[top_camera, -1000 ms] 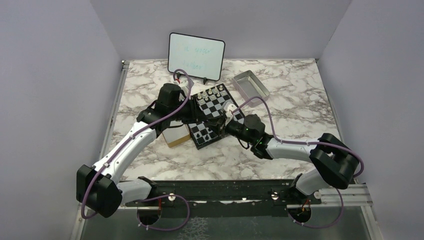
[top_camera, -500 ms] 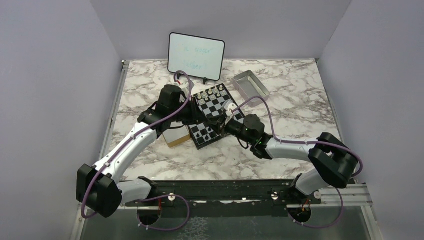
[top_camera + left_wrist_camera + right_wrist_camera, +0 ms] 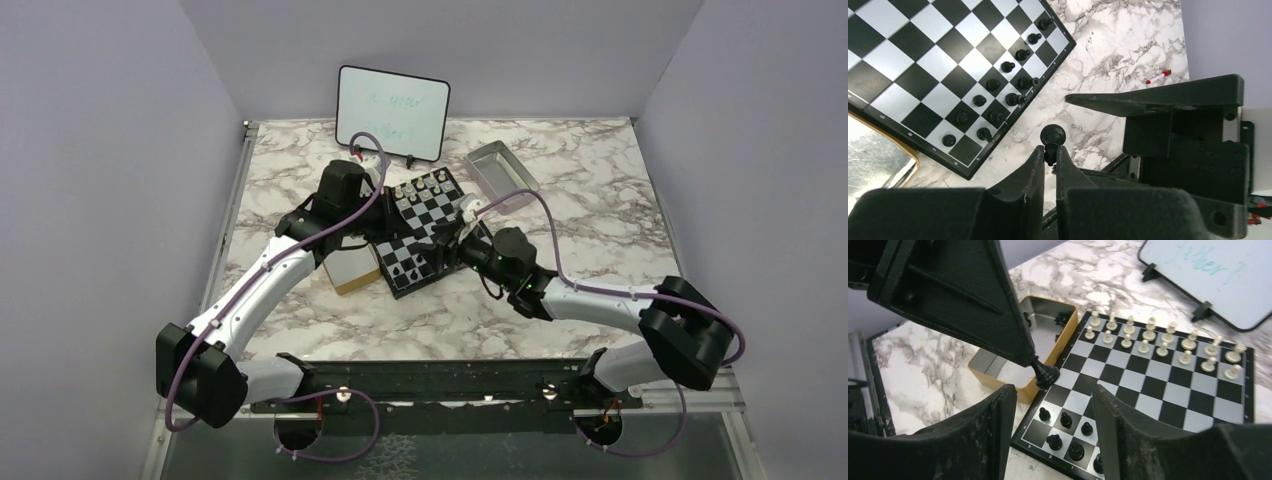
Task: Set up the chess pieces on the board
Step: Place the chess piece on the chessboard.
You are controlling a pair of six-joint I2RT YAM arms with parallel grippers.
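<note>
L jaws are now clenched on a tiny black round-headed chess piece [image 3: 1053,136], mid-frame in the L wrist view. It hangs high over the small black-and-white checked chessboard [image 3: 913,75]. R jaws were near closed a sec ago and have just sprung apart. They stand wide on either side of the piece, not touching it, so I read this as an R→L handover, done. Other black pieces [image 3: 998,117] already sit along one edge. I can't tell which sq is free. Next, IMO: back R arm off, then L sets the piece down.
</note>
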